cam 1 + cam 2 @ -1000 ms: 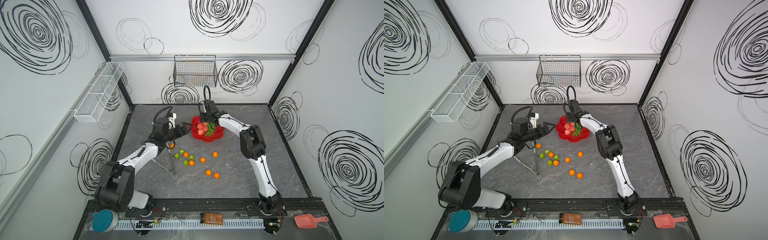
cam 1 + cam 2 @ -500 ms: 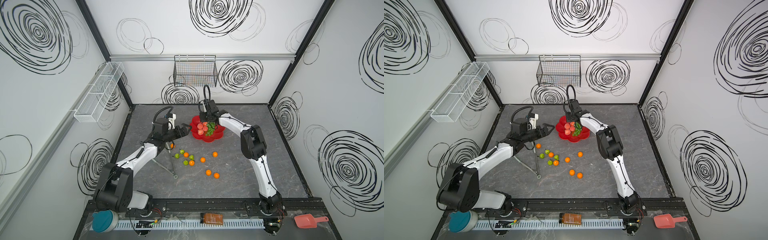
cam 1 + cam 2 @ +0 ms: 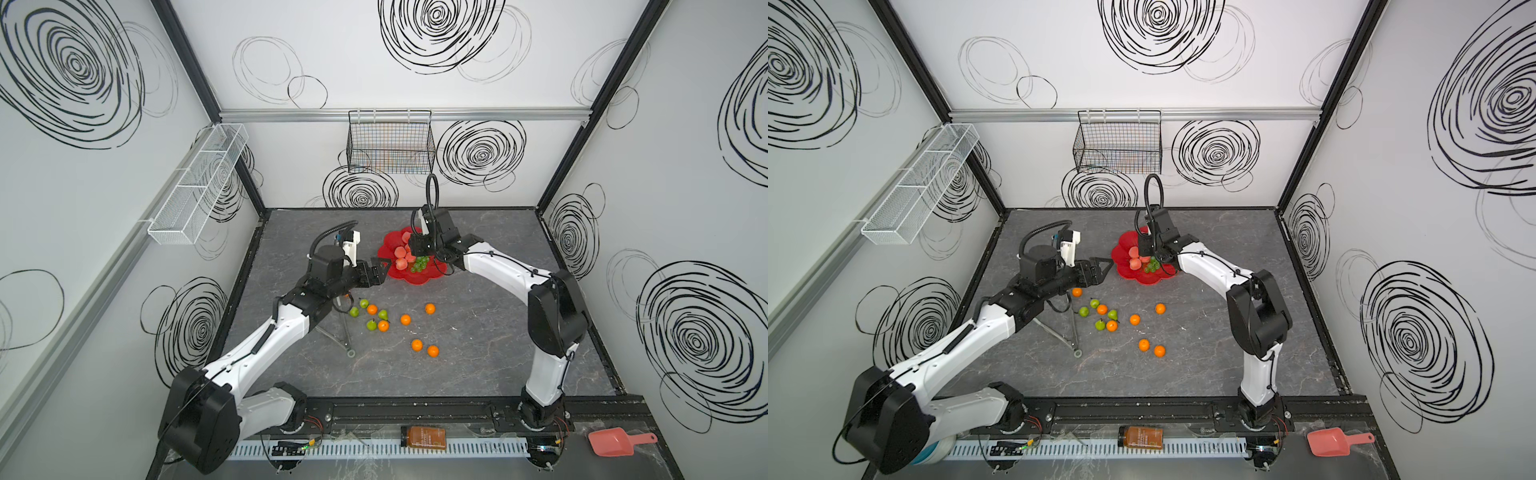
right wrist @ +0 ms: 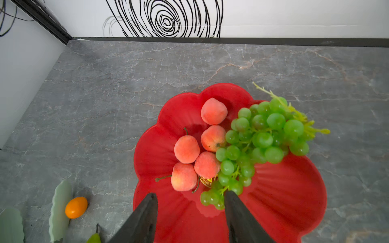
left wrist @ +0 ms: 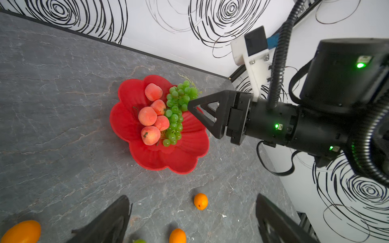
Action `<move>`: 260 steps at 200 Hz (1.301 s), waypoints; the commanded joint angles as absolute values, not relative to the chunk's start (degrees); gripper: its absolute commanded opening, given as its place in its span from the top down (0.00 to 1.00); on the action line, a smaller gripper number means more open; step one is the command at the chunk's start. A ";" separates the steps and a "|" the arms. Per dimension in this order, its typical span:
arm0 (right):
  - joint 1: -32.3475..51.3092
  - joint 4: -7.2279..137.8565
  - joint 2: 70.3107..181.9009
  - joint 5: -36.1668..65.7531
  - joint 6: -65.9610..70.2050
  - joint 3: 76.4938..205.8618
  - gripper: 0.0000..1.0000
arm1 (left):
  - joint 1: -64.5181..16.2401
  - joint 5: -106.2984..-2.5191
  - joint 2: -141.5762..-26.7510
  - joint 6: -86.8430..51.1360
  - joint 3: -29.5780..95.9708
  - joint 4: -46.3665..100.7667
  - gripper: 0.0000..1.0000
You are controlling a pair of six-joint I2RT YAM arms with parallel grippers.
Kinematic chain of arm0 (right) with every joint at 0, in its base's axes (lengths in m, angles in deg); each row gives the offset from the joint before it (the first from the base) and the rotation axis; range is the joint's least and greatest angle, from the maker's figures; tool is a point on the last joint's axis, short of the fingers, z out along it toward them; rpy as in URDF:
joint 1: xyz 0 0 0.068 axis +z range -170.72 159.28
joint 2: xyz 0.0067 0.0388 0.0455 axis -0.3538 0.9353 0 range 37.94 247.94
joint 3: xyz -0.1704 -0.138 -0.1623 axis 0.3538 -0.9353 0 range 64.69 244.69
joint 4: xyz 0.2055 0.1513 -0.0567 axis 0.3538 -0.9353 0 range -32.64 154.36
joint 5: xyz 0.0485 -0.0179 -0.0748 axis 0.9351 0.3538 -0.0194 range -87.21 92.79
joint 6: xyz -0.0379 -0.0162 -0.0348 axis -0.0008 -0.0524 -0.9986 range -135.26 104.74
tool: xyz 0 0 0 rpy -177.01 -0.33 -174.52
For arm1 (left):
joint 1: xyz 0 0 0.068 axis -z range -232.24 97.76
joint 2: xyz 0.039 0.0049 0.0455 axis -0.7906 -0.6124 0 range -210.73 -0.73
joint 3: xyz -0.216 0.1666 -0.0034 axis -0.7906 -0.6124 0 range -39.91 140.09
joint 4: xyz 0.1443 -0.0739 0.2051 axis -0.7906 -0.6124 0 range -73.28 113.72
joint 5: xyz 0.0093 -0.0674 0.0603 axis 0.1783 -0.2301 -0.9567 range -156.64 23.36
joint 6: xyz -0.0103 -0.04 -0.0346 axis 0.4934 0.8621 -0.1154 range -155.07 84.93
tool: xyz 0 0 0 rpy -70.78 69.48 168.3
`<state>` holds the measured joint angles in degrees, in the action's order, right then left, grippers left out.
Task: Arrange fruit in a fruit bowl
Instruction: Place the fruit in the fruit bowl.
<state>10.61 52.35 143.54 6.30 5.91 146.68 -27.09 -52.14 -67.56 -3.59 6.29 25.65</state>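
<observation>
The fruit bowl [image 4: 284, 199] is seen in both top views just above the middle of the frame, on the grey worktop [image 3: 478, 353]. Five peaches [image 4: 187, 149] are clustered at its centre, and a bunch of grapes [image 4: 261, 136] lies against them with its stem end over the scalloped rim. Several tangerines [image 3: 405, 319] and small green pears [image 3: 371, 325] are scattered on the worktop below the bowl, near the centre of the frame, so the task is judged to be partly done.

The step in hand is judged to be the settling of the grapes in the bowl. The right end effector [image 4: 191, 194] is poised low over the bowl with its jaws partly spread and nothing pinched between them. One fingertip [image 4: 229, 195] sits just beside the lowest grapes; contact cannot be told.

The left end effector [image 3: 383, 268] is held just left of the bowl's rim, jaws spread and empty.

The next move is judged to call for a clean rise of the right arm, so that the bunch is not dragged, and then for a loose fruit to be fetched from the worktop.
</observation>
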 commanded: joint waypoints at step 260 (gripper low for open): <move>30.74 35.38 118.96 11.45 23.22 109.12 0.48 | 11.13 -71.95 -50.02 12.76 -13.87 15.69 0.04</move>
<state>29.69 36.79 117.53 11.07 22.95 109.81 11.09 -69.80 -51.10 11.60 -13.67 14.46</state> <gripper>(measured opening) 0.519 0.960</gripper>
